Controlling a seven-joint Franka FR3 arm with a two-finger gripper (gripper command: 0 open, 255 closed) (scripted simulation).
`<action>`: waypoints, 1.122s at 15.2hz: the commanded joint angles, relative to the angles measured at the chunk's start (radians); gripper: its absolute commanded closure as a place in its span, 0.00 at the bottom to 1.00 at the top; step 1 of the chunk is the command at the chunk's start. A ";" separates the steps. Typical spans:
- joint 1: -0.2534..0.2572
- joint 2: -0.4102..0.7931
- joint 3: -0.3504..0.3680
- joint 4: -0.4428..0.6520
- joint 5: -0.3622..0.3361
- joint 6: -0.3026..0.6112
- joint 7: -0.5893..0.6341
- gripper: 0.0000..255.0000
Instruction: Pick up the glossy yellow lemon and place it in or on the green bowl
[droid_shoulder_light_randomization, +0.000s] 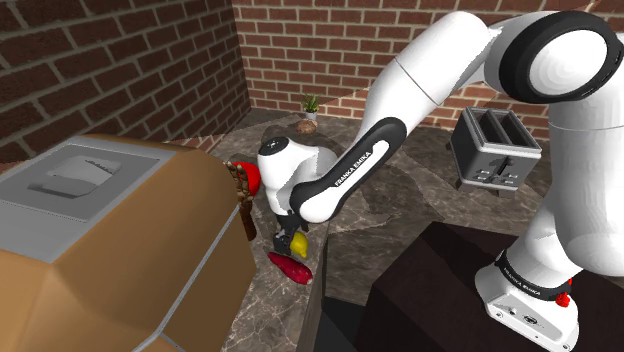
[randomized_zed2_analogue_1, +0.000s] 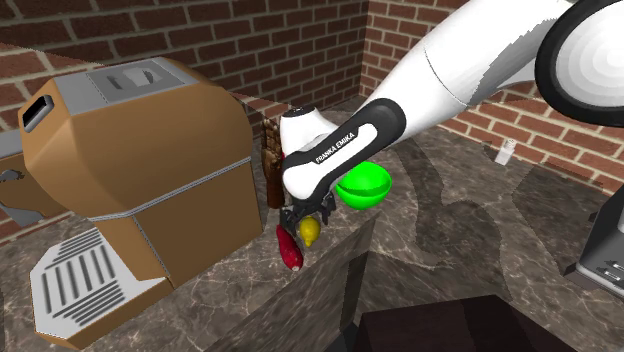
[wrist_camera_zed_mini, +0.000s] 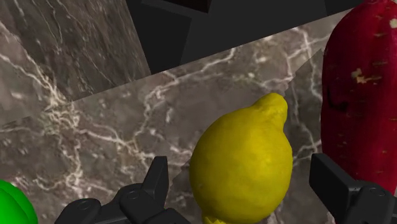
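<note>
The yellow lemon (wrist_camera_zed_mini: 242, 165) lies on the marble counter (wrist_camera_zed_mini: 95, 127) close to its front edge, with its pointed tip away from the hand. My gripper (wrist_camera_zed_mini: 242, 167) is open and straddles the lemon; a gap shows on each side and neither finger touches it. In the shoulder view the lemon (droid_shoulder_light_randomization: 298, 243) sits just under the gripper (droid_shoulder_light_randomization: 290, 230). The second exterior view shows the lemon (randomized_zed2_analogue_1: 311, 230) below the gripper (randomized_zed2_analogue_1: 305, 214). The glossy green bowl (randomized_zed2_analogue_1: 362, 185) stands a short way behind the hand, and its rim (wrist_camera_zed_mini: 13, 203) shows beside one finger.
A long dark-red vegetable (wrist_camera_zed_mini: 359, 95) lies right beside the lemon (randomized_zed2_analogue_1: 289, 247). A big brown boxy machine (droid_shoulder_light_randomization: 110, 230) fills the counter on the shoulder view's left. A grey toaster (droid_shoulder_light_randomization: 495, 148) and a small potted plant (droid_shoulder_light_randomization: 311, 104) stand farther back. The counter edge drops off next to the lemon.
</note>
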 joint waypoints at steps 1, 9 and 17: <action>0.001 0.003 -0.001 -0.003 -0.002 0.006 0.002 0.00; 0.001 0.004 -0.001 -0.002 -0.002 0.005 0.002 1.00; -0.002 -0.008 0.002 -0.003 0.003 -0.004 -0.001 1.00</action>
